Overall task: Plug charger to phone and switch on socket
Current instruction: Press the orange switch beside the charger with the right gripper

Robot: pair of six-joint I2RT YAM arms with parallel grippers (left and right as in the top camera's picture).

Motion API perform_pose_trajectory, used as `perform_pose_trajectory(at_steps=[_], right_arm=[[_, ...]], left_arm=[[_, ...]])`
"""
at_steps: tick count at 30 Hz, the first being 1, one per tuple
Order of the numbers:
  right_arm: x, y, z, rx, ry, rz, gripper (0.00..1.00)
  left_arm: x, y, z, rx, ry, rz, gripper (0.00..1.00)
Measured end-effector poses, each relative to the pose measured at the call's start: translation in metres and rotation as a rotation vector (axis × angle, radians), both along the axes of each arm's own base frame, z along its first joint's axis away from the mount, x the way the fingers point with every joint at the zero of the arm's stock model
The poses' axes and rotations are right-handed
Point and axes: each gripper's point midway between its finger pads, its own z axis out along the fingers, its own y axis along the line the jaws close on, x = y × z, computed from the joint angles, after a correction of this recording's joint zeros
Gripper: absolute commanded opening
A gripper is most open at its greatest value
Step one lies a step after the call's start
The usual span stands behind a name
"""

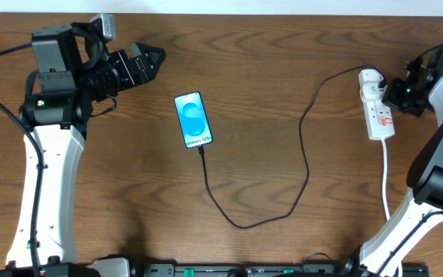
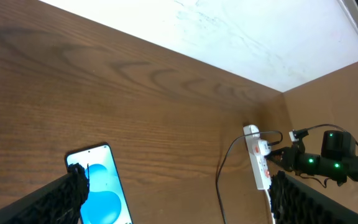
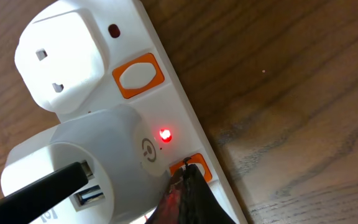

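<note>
Fingertips (image 3: 184, 190) of my right gripper (image 1: 391, 94) are pressed together, their point on an orange switch (image 3: 205, 170) of the socket (image 1: 377, 115), near the table's right edge. I see a red lamp (image 3: 165, 134) lit beside it. The charger (image 1: 308, 154) loops from there to the near end of the phone (image 1: 193, 120), mid-table, screen up. My left gripper (image 1: 154, 59) hangs spread towards the far left, apart from the phone.

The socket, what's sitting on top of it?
A white plug and a white adapter with the charger plugged in. A red light glows. The shut right gripper hides part of one orange switch.
</note>
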Motion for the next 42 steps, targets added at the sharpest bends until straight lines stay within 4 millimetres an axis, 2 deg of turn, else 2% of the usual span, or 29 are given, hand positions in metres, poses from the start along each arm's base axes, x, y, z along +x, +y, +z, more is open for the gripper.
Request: perform_pose_trajectory(at_steps=[14,28,35,42], right_arm=[[-0.002,0.002,0.000,-0.030,-0.010,0.107,0.01],[-0.002,0.000,0.005,0.037,-0.019,0.036,0.01],[-0.004,0.006,0.007,0.106,-0.033,0.039,0.01],[-0.003,-0.004,0.012,0.141,-0.072,0.020,0.01]], left_arm=[[0.000,0.000,0.000,0.000,0.000,0.000,0.93],[0.000,0.000,0.000,0.000,0.001,0.000,0.93],[0.000,0.000,0.000,0.000,0.001,0.000,0.93],[0.000,0.000,0.000,0.000,0.000,0.000,0.93]])
